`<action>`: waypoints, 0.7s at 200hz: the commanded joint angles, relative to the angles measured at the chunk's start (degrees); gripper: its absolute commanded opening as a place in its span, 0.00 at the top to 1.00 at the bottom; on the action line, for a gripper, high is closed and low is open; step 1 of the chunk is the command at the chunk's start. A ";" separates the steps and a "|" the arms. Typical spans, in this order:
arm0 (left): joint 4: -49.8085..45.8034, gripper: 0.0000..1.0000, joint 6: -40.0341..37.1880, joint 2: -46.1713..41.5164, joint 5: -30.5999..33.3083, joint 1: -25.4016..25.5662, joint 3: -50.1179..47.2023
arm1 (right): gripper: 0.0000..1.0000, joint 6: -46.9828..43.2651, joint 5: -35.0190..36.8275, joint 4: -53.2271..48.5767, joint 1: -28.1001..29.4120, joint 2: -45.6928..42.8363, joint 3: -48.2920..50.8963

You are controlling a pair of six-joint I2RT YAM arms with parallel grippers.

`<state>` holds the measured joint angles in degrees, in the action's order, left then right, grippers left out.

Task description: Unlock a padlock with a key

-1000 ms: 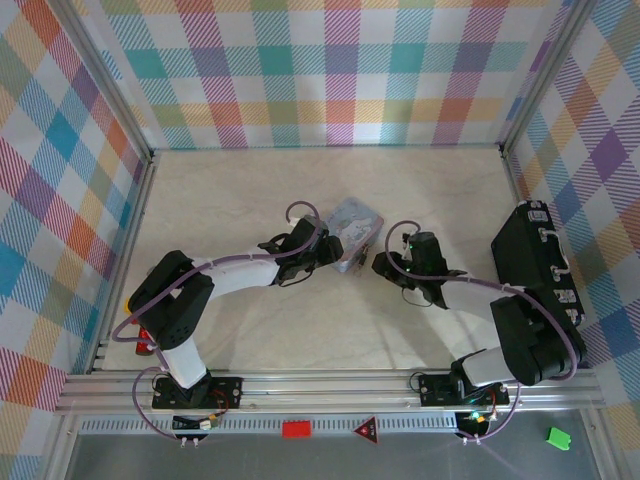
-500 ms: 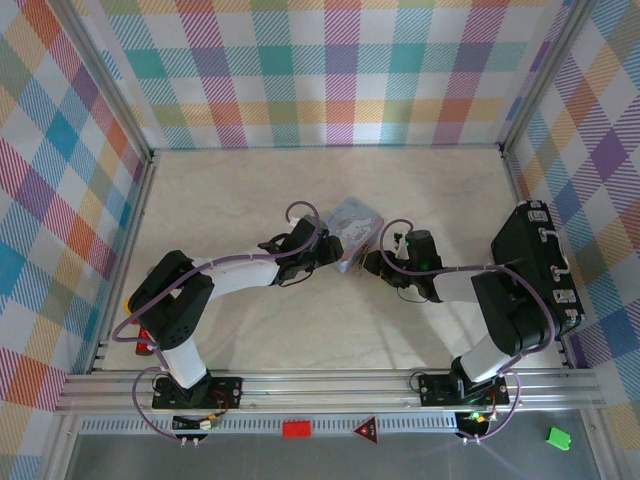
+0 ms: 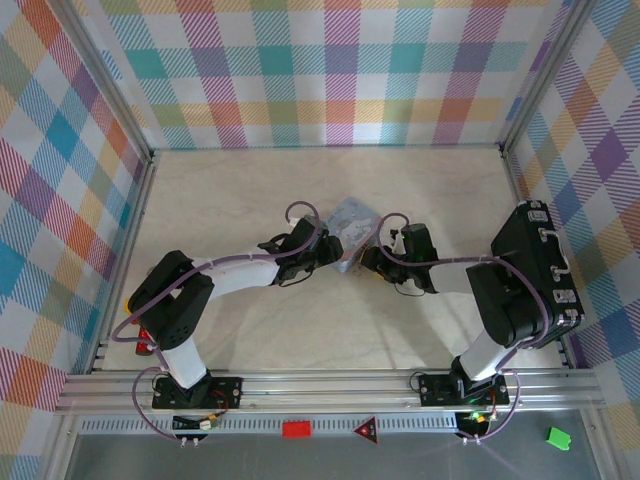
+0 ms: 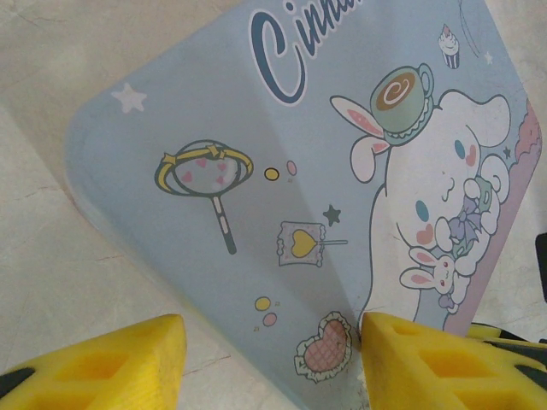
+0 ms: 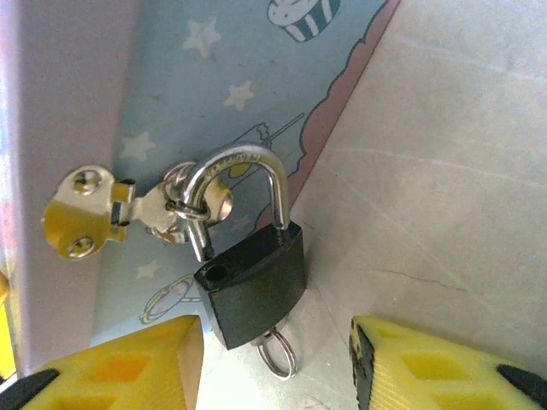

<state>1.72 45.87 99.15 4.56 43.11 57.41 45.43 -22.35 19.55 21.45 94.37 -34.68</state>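
Padlock [image 5: 248,256] hangs by its shackle from the brass hasp [image 5: 81,213] on the side of the pale blue tin [image 5: 222,77], black body slanting toward 5 o'clock, one shackle leg standing clear of the body and a small ring [image 5: 261,354] beneath it. Right gripper [image 5: 273,367] is released, its fingers either side of the lock, touching nothing. Left gripper [image 4: 269,354] is part shut, astride the tin's corner, at the tin's 7 o'clock in the top view

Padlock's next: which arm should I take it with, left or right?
Right. The right gripper, open, frames the padlock hanging from the hasp of the tin. The left gripper faces the tin's printed lid instead.
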 commanded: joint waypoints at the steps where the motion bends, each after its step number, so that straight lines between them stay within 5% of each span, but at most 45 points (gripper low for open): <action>1: -6.34 0.45 0.30 -0.10 -0.34 0.82 -2.64 | 0.53 -2.49 1.38 2.78 3.08 4.25 -3.48; 140: -5.76 0.45 0.78 -0.30 -0.25 0.99 -3.33 | 0.60 -2.18 6.58 3.79 4.83 -3.29 -1.89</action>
<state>2.09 46.94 98.41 5.52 43.27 56.38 44.12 -17.56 20.80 25.96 93.12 -36.05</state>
